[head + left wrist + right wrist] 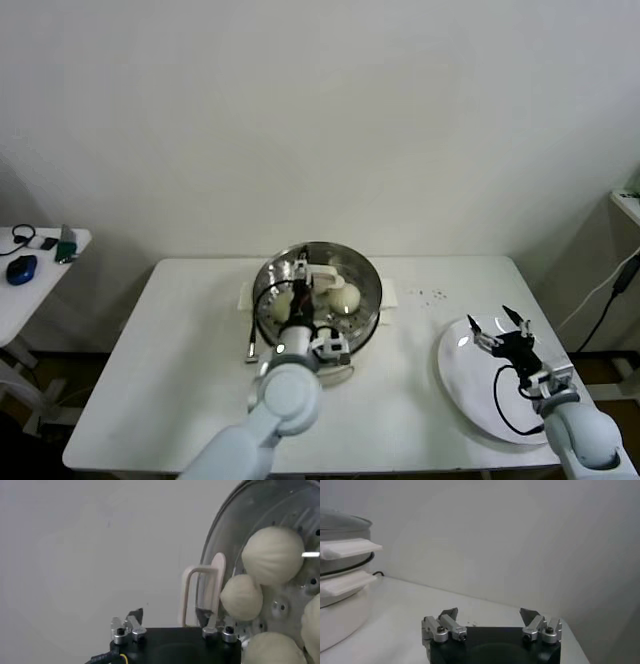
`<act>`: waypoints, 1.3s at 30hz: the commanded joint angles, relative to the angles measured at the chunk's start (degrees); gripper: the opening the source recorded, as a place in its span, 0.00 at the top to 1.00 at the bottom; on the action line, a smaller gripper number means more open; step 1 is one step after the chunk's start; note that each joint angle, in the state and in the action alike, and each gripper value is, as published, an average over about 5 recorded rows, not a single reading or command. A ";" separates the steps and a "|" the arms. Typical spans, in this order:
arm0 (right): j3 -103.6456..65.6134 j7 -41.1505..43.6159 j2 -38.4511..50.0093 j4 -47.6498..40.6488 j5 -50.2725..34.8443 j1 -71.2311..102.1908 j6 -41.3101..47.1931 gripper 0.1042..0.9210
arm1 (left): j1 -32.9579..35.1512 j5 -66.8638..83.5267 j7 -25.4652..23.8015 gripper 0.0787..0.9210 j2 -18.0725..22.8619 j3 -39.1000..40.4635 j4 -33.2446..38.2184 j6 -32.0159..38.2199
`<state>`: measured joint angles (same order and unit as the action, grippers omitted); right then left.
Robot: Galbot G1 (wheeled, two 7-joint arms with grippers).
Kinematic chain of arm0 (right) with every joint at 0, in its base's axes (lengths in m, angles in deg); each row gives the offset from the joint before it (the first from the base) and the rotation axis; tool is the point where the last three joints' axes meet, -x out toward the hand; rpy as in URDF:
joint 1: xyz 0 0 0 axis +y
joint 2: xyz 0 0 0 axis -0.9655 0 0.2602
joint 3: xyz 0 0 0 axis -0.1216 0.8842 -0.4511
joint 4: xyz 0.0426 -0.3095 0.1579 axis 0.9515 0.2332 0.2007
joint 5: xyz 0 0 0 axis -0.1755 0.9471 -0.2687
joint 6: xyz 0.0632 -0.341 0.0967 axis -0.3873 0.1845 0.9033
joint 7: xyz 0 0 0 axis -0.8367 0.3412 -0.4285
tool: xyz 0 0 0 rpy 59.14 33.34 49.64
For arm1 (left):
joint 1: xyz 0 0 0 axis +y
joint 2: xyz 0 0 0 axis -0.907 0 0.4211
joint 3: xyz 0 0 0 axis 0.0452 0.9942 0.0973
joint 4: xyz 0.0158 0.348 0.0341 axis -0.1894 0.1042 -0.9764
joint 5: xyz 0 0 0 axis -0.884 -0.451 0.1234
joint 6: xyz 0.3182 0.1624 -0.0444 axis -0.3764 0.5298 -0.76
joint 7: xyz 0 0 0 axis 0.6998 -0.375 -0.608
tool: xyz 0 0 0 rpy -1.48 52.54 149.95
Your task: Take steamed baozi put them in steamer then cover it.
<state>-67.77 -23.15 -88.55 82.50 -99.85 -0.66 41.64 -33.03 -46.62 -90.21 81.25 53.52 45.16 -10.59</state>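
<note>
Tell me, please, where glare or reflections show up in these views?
Head view: two bright glare spots on the white plate, below the open right gripper. Left wrist view: one bright streak on the cover, yet the baozi show plainly through it beyond the left gripper. Right wrist view: no glare visible.

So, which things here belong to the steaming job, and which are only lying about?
Job in hand:
- baozi, inside the steamer
- cover, on the steamer
- left gripper, open at the cover's handle

Lying about:
- white plate, bare, under the open right gripper
- blue mouse on the side table
</note>
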 commanded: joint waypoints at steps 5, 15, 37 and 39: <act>0.19 -1.39 -0.03 0.50 -1.68 -0.34 2.86 0.12 | 9.60 17.68 6.37 0.14 -6.73 -4.45 16.15 0.02; -0.20 -1.06 0.07 1.21 -1.01 0.11 2.38 0.12 | 21.05 41.52 22.98 0.12 -12.42 -19.31 20.70 13.48; -1.61 1.28 -4.55 6.51 -0.82 5.68 -4.70 0.12 | 46.37 82.96 21.29 0.12 2.93 -52.93 5.75 51.78; -1.64 1.37 -4.81 6.70 -0.72 5.98 -5.57 0.12 | 46.94 83.03 20.37 0.12 3.24 -52.66 4.60 53.07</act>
<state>-69.28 -22.20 -91.81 87.76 -101.05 3.54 39.63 3.79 21.84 -68.47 79.33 9.84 57.96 23.77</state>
